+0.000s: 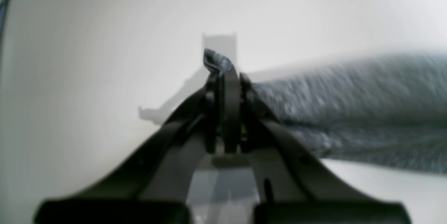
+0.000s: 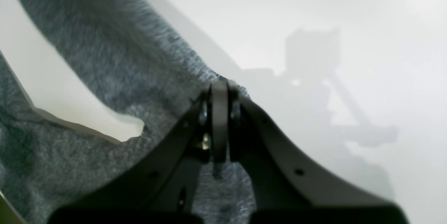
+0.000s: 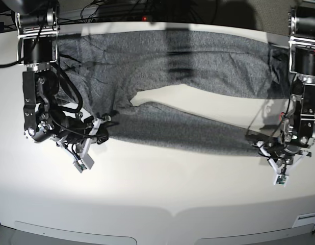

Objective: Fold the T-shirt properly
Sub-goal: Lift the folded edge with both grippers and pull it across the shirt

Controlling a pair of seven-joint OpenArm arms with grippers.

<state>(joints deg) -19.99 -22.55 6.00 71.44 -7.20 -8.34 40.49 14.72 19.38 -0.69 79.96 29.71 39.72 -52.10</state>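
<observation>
A white table carries the T-shirt across the frame's upper half. The left gripper and right gripper each pinch its near edge. A fold looks underway; next, carry both edges over evenly.

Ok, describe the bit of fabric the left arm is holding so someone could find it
Start at the white table and its one heather-grey knit shirt. Follow the nearer sleeve toward the base view's right. Its tip is pinched in the left gripper, sticking up past the black fingers, unlike the flat cloth elsewhere.
</observation>
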